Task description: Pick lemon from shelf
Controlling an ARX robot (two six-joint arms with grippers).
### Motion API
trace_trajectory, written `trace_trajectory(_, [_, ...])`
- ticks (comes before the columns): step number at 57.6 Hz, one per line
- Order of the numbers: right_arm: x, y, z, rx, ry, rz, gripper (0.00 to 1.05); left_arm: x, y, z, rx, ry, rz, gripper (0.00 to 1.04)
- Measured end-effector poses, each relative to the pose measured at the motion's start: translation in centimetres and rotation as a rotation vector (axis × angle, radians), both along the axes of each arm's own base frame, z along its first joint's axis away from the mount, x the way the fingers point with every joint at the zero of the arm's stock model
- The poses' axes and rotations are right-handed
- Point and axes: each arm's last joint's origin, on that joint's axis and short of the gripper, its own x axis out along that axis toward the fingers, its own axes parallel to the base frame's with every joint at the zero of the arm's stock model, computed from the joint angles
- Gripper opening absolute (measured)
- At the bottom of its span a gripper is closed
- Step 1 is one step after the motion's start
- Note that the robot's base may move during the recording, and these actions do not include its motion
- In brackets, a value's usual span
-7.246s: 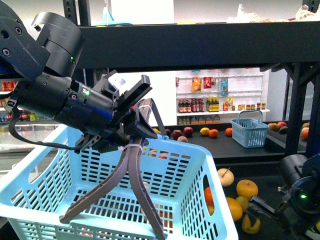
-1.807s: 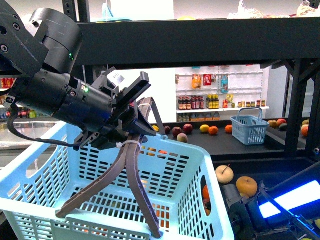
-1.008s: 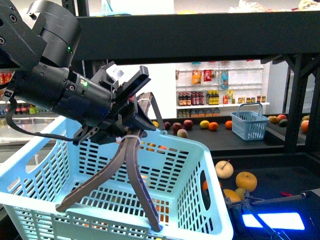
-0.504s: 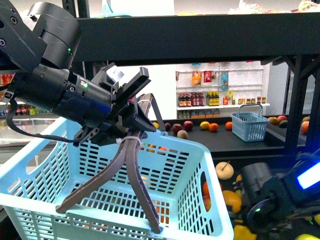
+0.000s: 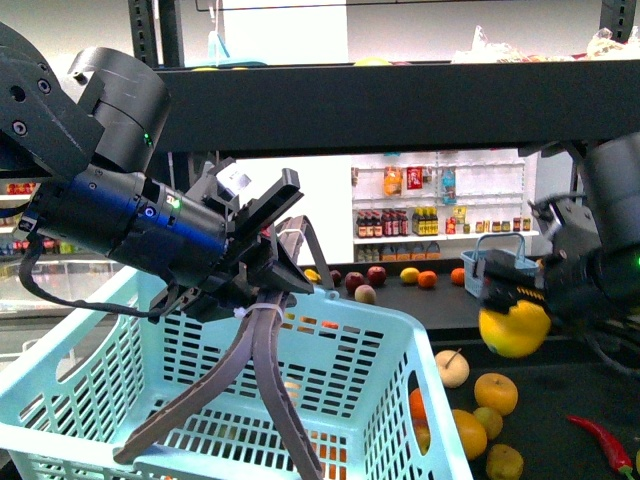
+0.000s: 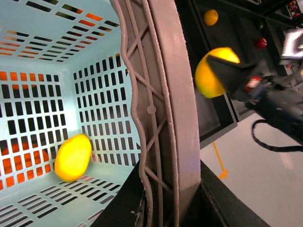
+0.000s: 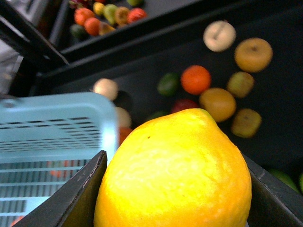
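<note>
Lemon [image 5: 513, 330], bright-yellow and oval, hangs pinched in the right gripper [image 7: 175, 203] above the black metal shelf deck [image 5: 560, 375], near the pale-blue slotted plastic basket [image 5: 340, 350] whose brown handle [image 5: 262, 350] the left gripper [image 5: 265, 270] clamps. Rounded skin may squirt free; swinging across could clip the rim [image 5: 395, 308].

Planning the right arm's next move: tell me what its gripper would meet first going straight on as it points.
Probably the black shelf deck or the fruit on it: the right gripper, shut on the lemon, points toward them, though depth is unclear.
</note>
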Motion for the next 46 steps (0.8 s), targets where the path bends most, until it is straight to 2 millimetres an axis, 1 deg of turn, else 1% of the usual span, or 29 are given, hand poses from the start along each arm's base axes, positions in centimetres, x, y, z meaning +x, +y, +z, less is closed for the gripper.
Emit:
trace_trajectory(1, [-0.3,0.6,0.7,0.011,-0.015,0.012,0.72,0.0,0.0,0.0,0.000,0.000,0.000,0.20])
trace_trajectory(5, [-1.1,2.3,2.4,0.029,-0.050,0.051,0.72,0.0,0.0,0.0,0.001,-0.001,0.000,0.20])
trace_trajectory(8, [-1.6,3.6,3.0,0.042,-0.057,0.081,0.72,0.0,0.0,0.0,0.001,-0.001,0.000,0.20])
trace_trajectory(11, [-1.8,4.6,3.1,0.047,-0.054,0.102,0.72,0.0,0.0,0.0,0.001,-0.001,0.001,0.20])
trace_trajectory(15, [-2.0,6.1,2.8,0.051,-0.031,0.134,0.72,0.0,0.0,0.0,0.002,-0.001,0.003,0.20])
trace_trajectory(19, [-2.1,7.1,2.2,0.047,-0.013,0.150,0.72,0.0,0.0,0.0,0.002,-0.001,0.003,0.20])
trace_trajectory(33, [-2.0,9.8,-0.1,0.053,0.044,0.197,0.72,0.0,0.0,0.0,0.000,0.000,0.000,0.20])
trace_trajectory(37, [-1.9,10.6,-1.0,0.038,0.063,0.214,0.72,0.0,0.0,0.0,0.000,0.000,0.000,0.20])
trace_trajectory(39, [-1.9,10.9,-1.4,0.031,0.072,0.221,0.76,0.0,0.0,0.0,0.000,0.000,0.000,0.20])
trace_trajectory(41, [-1.9,11.3,-1.7,0.030,0.075,0.234,0.83,0.0,0.0,0.0,0.000,-0.001,0.000,0.20])
trace_trajectory(43, [-1.9,11.5,-1.7,0.033,0.068,0.243,0.90,0.0,0.0,0.0,0.001,-0.001,0.000,0.20])
trace_trajectory(46, [-1.9,11.6,-1.5,0.039,0.049,0.251,0.97,0.0,0.0,0.0,0.001,-0.001,0.000,0.20])
